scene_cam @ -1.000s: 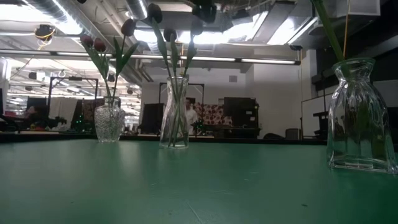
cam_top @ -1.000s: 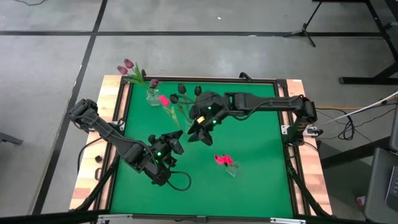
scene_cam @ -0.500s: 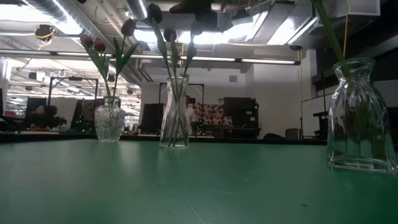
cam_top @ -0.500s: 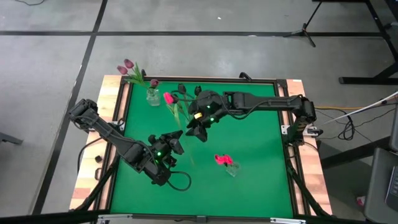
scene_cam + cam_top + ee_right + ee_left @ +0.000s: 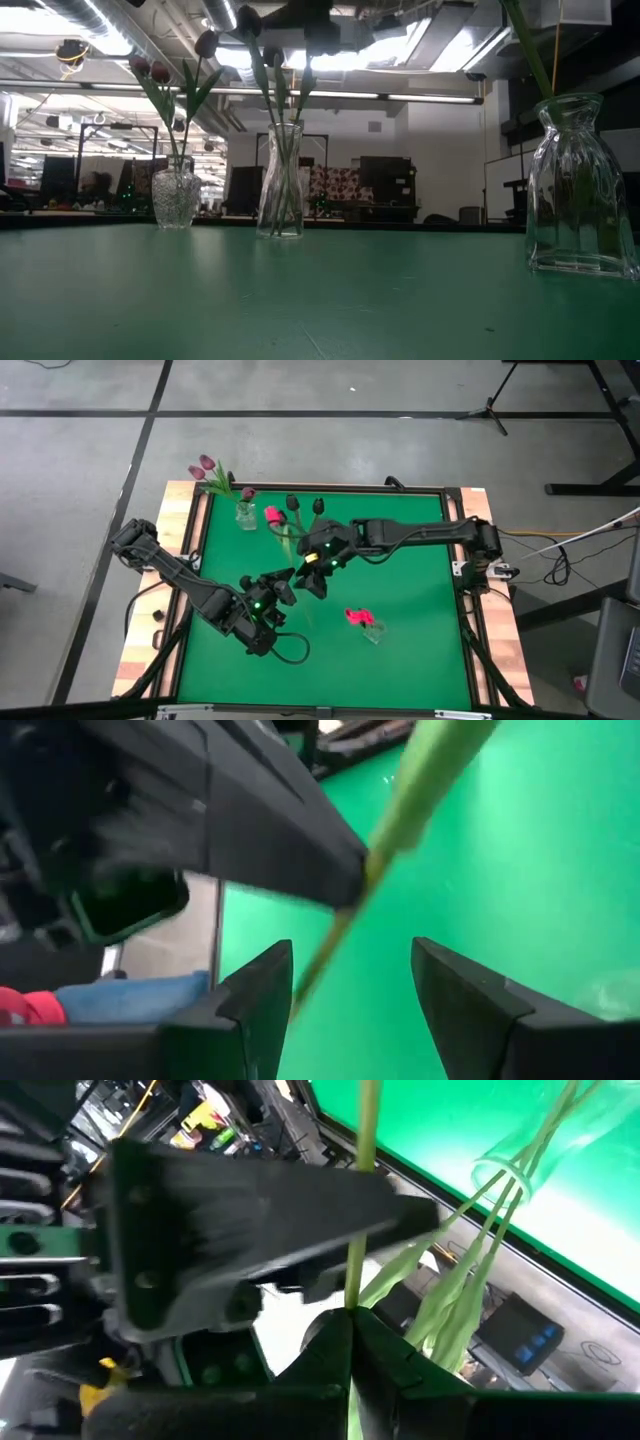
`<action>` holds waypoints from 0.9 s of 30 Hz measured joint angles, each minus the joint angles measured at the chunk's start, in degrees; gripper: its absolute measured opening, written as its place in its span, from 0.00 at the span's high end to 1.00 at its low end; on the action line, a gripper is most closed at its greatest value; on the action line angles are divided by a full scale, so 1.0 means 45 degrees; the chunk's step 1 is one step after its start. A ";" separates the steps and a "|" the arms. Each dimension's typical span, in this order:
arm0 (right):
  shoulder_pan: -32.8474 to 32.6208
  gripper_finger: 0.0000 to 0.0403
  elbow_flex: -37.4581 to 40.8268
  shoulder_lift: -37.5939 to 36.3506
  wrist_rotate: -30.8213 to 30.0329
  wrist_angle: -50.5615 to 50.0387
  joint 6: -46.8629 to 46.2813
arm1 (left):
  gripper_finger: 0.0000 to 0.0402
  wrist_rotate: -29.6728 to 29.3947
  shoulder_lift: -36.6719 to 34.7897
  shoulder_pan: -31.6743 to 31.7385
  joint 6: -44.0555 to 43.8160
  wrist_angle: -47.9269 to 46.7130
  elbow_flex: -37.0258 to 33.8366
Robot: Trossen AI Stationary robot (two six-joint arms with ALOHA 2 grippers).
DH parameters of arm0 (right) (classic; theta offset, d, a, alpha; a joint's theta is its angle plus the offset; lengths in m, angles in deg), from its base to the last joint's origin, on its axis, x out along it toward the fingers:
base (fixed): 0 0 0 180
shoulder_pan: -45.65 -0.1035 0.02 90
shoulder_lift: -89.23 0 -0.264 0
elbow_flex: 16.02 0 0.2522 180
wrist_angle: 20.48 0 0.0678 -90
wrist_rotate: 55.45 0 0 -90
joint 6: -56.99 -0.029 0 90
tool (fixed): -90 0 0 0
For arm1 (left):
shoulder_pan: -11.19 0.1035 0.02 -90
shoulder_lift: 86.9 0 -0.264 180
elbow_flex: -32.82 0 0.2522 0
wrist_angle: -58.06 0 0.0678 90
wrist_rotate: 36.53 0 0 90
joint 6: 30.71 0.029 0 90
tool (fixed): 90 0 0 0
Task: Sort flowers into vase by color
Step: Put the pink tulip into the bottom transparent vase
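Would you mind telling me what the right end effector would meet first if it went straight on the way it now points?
Most likely the green stem held by the shut left end effector; it crosses just ahead of the open right end effector, though depth is uncertain.

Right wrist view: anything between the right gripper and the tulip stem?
Nothing visible. The stem runs across the gap just ahead of the open right gripper, with no object between them. The left gripper, shut on the same stem, sits close beside that spot, so clearance there looks tight.
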 joint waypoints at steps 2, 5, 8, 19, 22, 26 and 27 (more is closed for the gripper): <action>0.0000 0.49 -0.0003 0.0145 -0.0001 0.0157 0.0000 | 1.00 -0.0051 0.0003 0.0000 -0.0018 0.0146 0.0000; -0.0005 0.52 0.0005 0.0159 -0.0170 0.0075 0.0000 | 1.00 -0.0045 0.0004 -0.0006 -0.0030 0.0205 0.0000; -0.0005 0.59 -0.0005 0.0135 -0.0187 0.0130 0.0005 | 1.00 -0.0031 0.0004 -0.0010 -0.0026 0.0205 0.0000; -0.0010 0.98 -0.0005 0.0136 -0.0276 0.0066 0.0169 | 1.00 0.0042 0.0004 -0.0010 -0.0059 0.0205 0.0000; -0.0010 0.99 -0.0005 0.0136 -0.0763 0.0070 0.0197 | 1.00 0.0114 0.0004 -0.0010 -0.0582 0.0212 0.0000; 0.0019 0.99 0.0000 0.0001 -0.1042 0.0195 0.0511 | 1.00 0.0913 0.0004 -0.0074 -0.1834 0.0310 0.0000; 0.0054 0.99 0.0000 -0.0126 -0.1288 0.0213 0.0753 | 1.00 0.1020 0.0004 -0.0095 -0.2145 0.0400 0.0000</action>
